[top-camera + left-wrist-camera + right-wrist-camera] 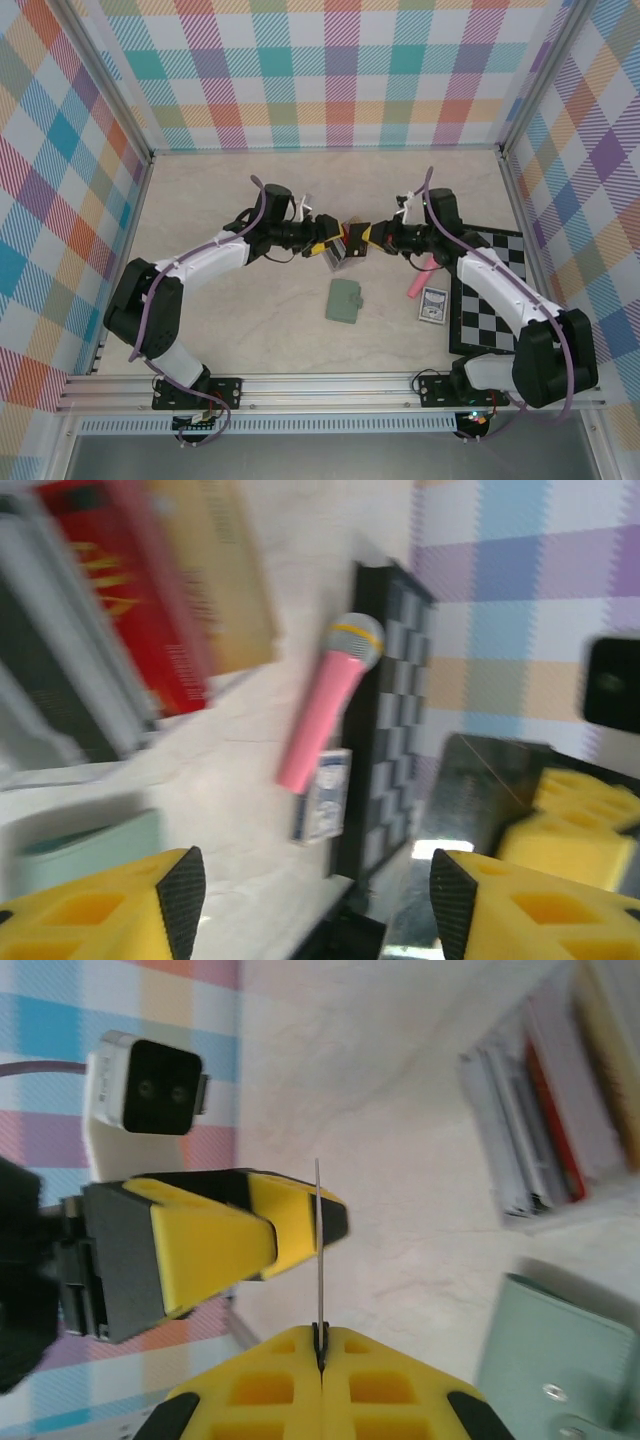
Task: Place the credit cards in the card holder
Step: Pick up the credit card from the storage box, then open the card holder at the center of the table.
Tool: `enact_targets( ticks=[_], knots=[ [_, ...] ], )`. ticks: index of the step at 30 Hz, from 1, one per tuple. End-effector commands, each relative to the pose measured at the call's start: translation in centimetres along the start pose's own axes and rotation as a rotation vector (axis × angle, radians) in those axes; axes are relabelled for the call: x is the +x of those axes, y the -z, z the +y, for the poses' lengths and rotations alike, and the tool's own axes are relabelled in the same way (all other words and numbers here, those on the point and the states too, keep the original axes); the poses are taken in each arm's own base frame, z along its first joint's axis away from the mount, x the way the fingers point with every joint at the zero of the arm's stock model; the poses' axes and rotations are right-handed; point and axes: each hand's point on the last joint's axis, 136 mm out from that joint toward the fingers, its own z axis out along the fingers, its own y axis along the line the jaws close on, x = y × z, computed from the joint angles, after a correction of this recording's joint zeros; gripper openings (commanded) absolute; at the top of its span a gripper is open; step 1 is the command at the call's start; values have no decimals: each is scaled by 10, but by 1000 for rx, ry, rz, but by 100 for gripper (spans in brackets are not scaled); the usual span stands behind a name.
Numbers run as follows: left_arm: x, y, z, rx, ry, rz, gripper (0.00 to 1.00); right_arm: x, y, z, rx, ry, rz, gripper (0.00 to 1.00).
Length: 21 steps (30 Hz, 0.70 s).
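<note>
My right gripper (320, 1335) is shut on a thin card (319, 1250), seen edge-on in the right wrist view. In the left wrist view the same card (490, 790) looks dark and glossy. My left gripper (318, 905) stands open beside that card, nothing between its fingers. Both grippers meet above the table's middle, left gripper (330, 238) facing right gripper (372, 236). Red (130, 590) and tan (225, 580) credit cards stand in a clear rack (335, 257). The sage-green card holder (346, 300) lies closed on the table just in front of the grippers.
A pink stick (424, 277) and a blue patterned card box (433, 305) lie right of the card holder. A black-and-white chessboard (495, 290) covers the right side. Checked walls enclose the table.
</note>
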Motion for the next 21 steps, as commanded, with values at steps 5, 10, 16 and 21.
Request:
enact_targets(
  ticks=[5, 10, 16, 21],
  knots=[
    [7, 33, 58, -309, 7, -108, 69, 64, -33, -51, 427, 102, 103, 3],
    [18, 32, 67, -355, -10, -76, 70, 82, -53, -70, 529, 80, 126, 2],
    [30, 29, 72, -425, -62, -41, 71, 81, -34, -95, 633, 66, 96, 2],
    [42, 21, 75, -513, -136, 7, 72, 82, -14, -113, 646, 12, 84, 3]
  ],
)
